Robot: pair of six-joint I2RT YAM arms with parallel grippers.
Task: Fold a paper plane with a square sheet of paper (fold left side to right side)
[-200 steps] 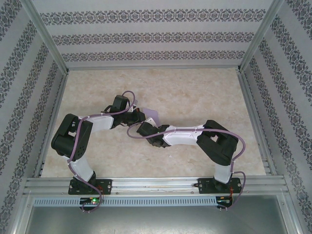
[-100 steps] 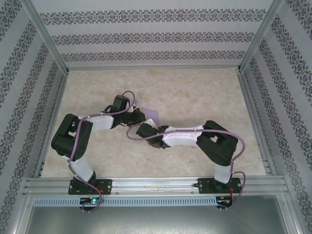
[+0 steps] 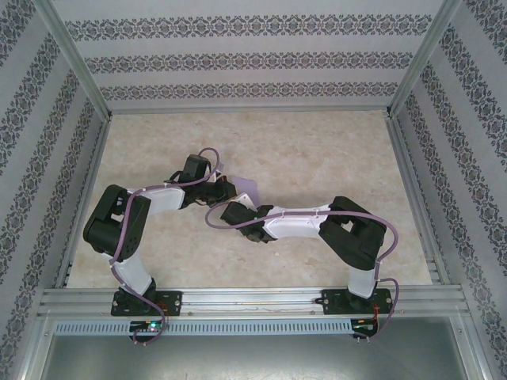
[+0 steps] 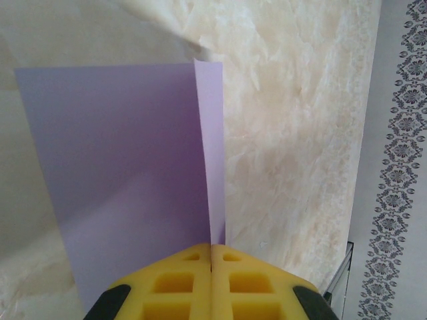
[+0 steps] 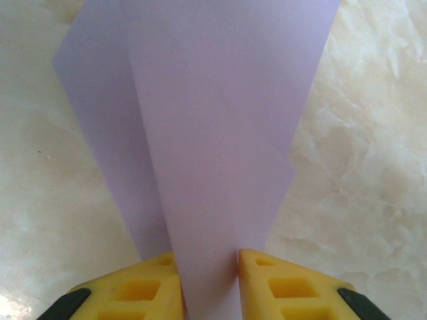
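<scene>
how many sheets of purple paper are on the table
1. The lavender-purple paper sheet is over the middle of the beige marble-patterned table: left jaws shut on one edge, right jaws either side of it. Partly covered from above, so a second could be hidden.

Top view: bright, even, diffuse light. The arms (image 3: 297, 220) cast only faint, soft-edged shadows on the table (image 3: 317, 150). Colours run slightly washed and fine detail is coarse. Left wrist view: the square sheet of paper (image 4: 120, 167) shades from darker at its top to paler low on the left. The table behind it is in dull shadow toward the upper left, with soft grain. Right wrist view: the sheet is evenly lit, its left layer a shade duller. The marble pattern around it is out of focus, with a pale sheen at lower left.
</scene>
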